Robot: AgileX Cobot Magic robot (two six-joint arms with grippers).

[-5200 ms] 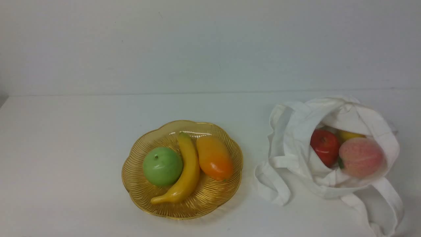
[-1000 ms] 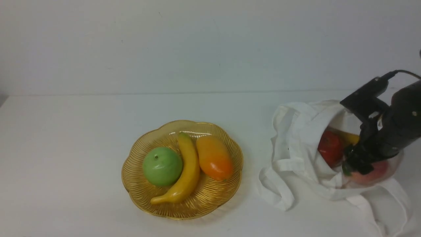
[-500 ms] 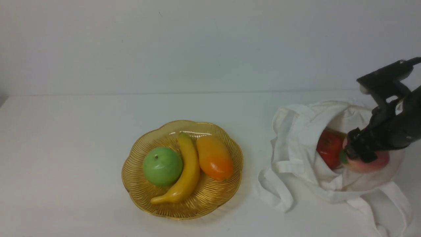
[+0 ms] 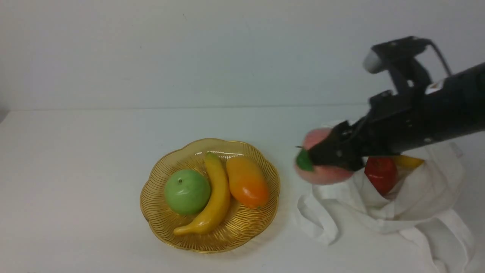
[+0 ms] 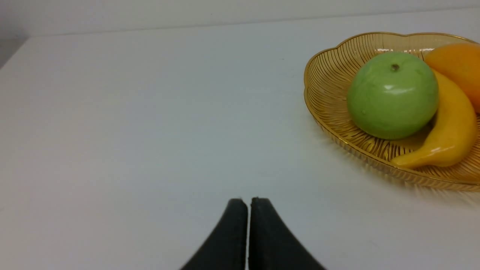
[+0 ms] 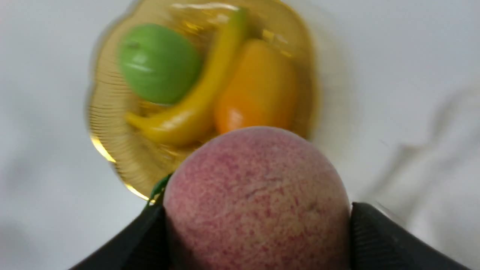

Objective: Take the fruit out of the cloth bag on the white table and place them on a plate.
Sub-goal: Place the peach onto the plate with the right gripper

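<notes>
My right gripper [image 4: 322,157] is shut on the pink speckled peach [image 4: 322,175] and holds it in the air between the cloth bag [image 4: 382,210] and the plate [image 4: 212,242]. In the right wrist view the peach [image 6: 258,198] sits between both fingers [image 6: 378,240], with the plate [image 6: 112,157] beyond it. The red apple [image 4: 380,174] and the small yellow fruit [image 4: 409,162] lie in the open bag. My left gripper [image 5: 248,204] is shut and empty, low over the white table [image 5: 150,112] to the left of the plate [image 5: 330,112].
The plate holds a green apple [image 4: 186,191], a long banana [image 4: 212,201] and an orange mango [image 4: 247,182]. The bag's strap handles [image 4: 443,242] trail over the table at the front right. A pale wall [image 4: 227,53] stands behind the table.
My right gripper has lifted the peach out of the bag and carried it left and up toward the plate. The bag's mouth has sagged, and the apple and yellow fruit show more.
</notes>
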